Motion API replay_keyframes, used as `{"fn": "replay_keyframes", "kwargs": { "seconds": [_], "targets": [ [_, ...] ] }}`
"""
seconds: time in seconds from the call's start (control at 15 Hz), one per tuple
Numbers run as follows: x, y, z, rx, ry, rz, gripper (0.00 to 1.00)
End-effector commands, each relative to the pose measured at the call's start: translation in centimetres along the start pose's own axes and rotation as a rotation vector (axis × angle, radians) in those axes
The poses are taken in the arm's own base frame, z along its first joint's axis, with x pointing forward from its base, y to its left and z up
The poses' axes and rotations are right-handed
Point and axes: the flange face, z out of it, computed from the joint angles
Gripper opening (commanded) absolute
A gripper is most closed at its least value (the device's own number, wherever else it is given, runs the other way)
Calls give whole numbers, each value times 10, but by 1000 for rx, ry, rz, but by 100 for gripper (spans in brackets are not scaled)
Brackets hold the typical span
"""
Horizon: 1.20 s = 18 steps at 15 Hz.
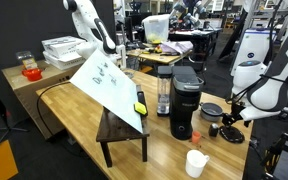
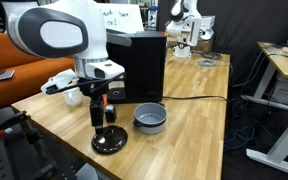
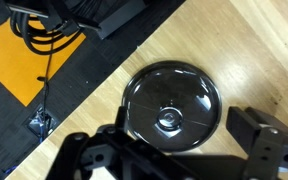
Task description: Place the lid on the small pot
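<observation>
The lid (image 3: pixel 171 105) is a flat round black disc with a raised centre. It lies on the wooden table near the edge, directly under my gripper (image 3: pixel 179 137). The gripper is open, with one finger on each side of the lid, and holds nothing. In an exterior view the gripper (image 2: pixel 102 114) hangs just above the lid (image 2: pixel 109 143). The small pot (image 2: pixel 150 119) stands uncovered a short way beside the lid. In an exterior view the small pot (image 1: pixel 212 110) sits next to the coffee maker, and the lid (image 1: pixel 229 133) lies near the gripper (image 1: pixel 234 112).
A black coffee maker (image 2: pixel 144 65) stands behind the pot, also seen in an exterior view (image 1: pixel 187 100). A glass jar (image 1: pixel 164 92), a white mug (image 1: pixel 196 162) and a tilted white board (image 1: pixel 109 82) are on the table. The table edge and floor cables (image 3: pixel 44 40) are close to the lid.
</observation>
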Motion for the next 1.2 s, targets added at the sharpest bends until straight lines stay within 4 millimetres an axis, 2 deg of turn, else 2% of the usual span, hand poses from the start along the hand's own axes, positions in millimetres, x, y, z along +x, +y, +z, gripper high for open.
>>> {"fn": "replay_keyframes", "kwargs": {
  "seconds": [0.0, 0.27, 0.53, 0.8, 1.13],
  "targets": [
    [1, 2, 5, 63, 7, 20, 100],
    [1, -2, 16, 138, -13, 38, 100],
    [4, 8, 29, 151, -19, 43, 100],
    [12, 15, 33, 154, -9, 39, 100],
    [15, 9, 37, 162, -15, 27, 100]
  ]
}}
